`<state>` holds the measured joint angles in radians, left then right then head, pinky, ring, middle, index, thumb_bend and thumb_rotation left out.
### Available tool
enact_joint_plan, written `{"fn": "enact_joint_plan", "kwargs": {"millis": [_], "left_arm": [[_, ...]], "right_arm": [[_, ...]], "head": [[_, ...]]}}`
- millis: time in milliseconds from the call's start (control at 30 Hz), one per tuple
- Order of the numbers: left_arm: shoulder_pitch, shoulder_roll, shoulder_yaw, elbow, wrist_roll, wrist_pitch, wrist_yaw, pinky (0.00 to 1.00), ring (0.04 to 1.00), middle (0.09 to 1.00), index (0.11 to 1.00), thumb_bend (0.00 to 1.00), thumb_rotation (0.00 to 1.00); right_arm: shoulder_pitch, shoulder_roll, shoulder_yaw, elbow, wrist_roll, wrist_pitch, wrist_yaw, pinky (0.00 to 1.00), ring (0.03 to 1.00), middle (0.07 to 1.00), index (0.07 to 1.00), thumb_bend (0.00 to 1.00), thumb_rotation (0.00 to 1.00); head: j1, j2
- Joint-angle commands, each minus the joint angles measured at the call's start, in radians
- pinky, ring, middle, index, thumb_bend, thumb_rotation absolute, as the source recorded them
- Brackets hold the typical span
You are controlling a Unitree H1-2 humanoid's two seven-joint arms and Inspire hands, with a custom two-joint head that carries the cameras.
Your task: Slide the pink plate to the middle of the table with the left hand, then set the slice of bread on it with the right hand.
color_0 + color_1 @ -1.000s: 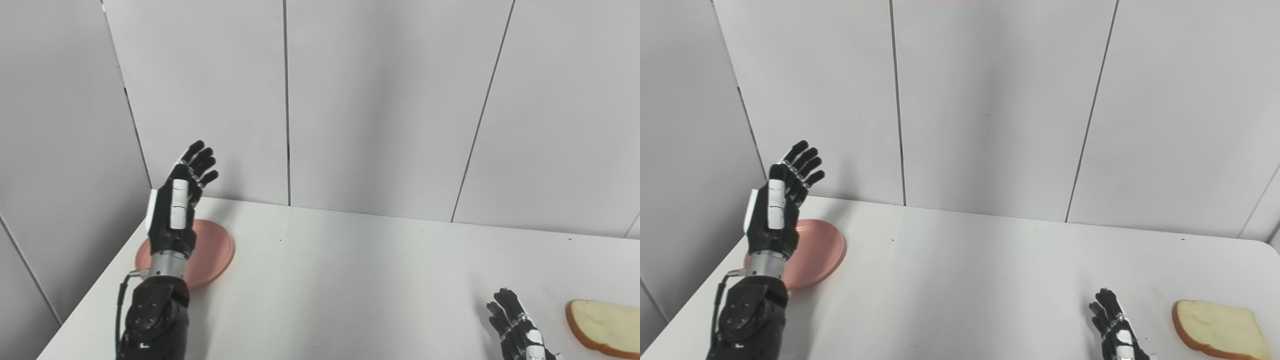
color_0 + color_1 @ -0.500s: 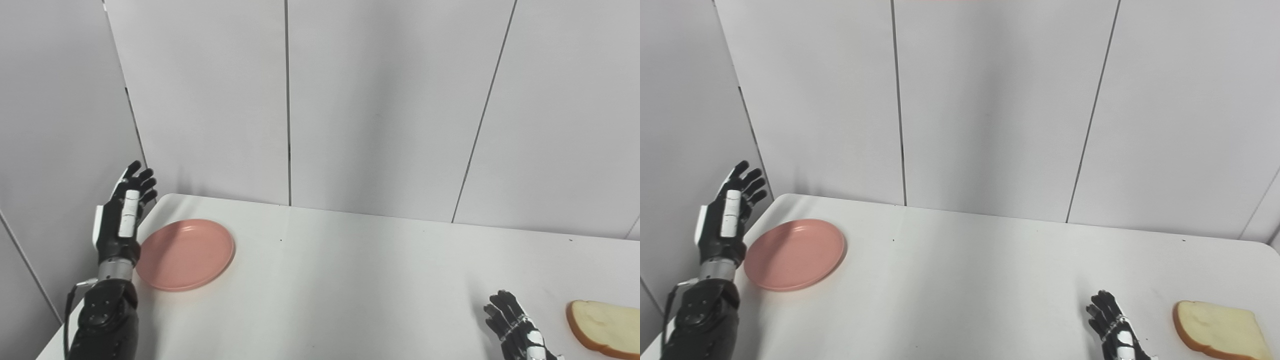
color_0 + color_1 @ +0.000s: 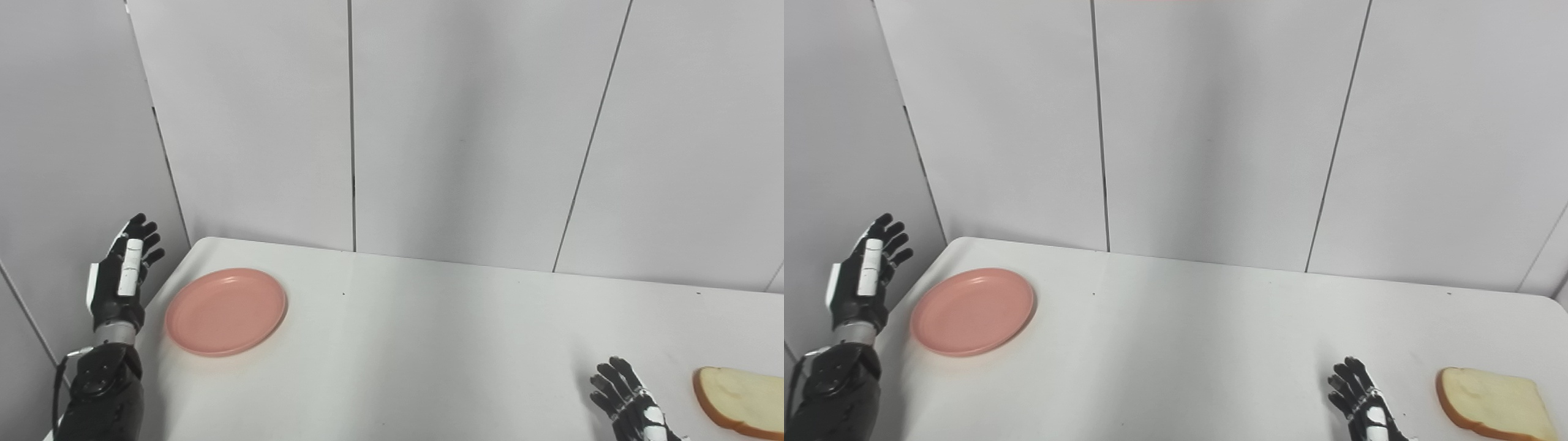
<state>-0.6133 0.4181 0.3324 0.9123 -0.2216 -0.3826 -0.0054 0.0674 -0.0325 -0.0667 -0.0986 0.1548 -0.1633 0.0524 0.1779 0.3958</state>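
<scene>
The left hand (image 3: 119, 278) is black, with a white strip along its back and a white panel on its outer edge; its fingers (image 3: 136, 223) are black throughout. Below it sits a short silver wrist collar (image 3: 112, 335), and below that a glossy black forearm shell (image 3: 98, 395) with small round screw heads set into it — a thin dark cable (image 3: 59, 380) loops out from the collar along the shell's left side. The right hand (image 3: 1363, 404) is likewise black, with small white patches on its back and thin pale bands across the fingers.
</scene>
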Motion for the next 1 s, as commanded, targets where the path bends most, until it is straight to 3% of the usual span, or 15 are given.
{"fn": "enact_joint_plan", "kwargs": {"millis": [0, 233, 433, 767, 967], "left_arm": [[-0.053, 0.044, -0.006, -0.001, 0.013, -0.05, 0.009, 0.8, 0.858, 0.856, 0.841, 0.99, 0.84], [-0.041, 0.028, -0.017, 0.022, 0.015, -0.051, -0.002, 0.83, 0.859, 0.857, 0.855, 0.95, 0.85], [-0.037, 0.006, -0.056, 0.048, 0.035, -0.026, 0.004, 0.8, 0.857, 0.861, 0.866, 0.98, 0.84], [-0.051, -0.059, -0.034, 0.084, -0.017, 0.024, -0.011, 0.75, 0.855, 0.853, 0.849, 0.96, 0.82], [-0.062, -0.092, -0.032, 0.076, -0.069, 0.074, -0.061, 0.82, 0.882, 0.868, 0.852, 0.9, 0.79]], "right_arm": [[0.11, 0.03, 0.008, 0.082, 0.002, -0.003, -0.004, 0.85, 0.848, 0.856, 0.864, 0.66, 1.0], [0.114, 0.031, 0.01, 0.076, 0.004, -0.002, -0.001, 0.83, 0.838, 0.841, 0.859, 0.67, 1.0], [0.12, 0.037, 0.012, 0.065, -0.002, 0.001, -0.006, 0.81, 0.823, 0.824, 0.852, 0.68, 1.0], [0.126, 0.033, 0.021, 0.057, -0.026, -0.014, -0.006, 0.79, 0.806, 0.807, 0.853, 0.69, 1.0], [0.125, 0.036, 0.021, 0.058, -0.029, -0.021, -0.006, 0.78, 0.791, 0.788, 0.848, 0.7, 1.0]], "head": [[-0.002, 0.002], [-0.007, 0.008], [-0.018, 0.016], [-0.031, 0.028], [-0.033, 0.029]]}}
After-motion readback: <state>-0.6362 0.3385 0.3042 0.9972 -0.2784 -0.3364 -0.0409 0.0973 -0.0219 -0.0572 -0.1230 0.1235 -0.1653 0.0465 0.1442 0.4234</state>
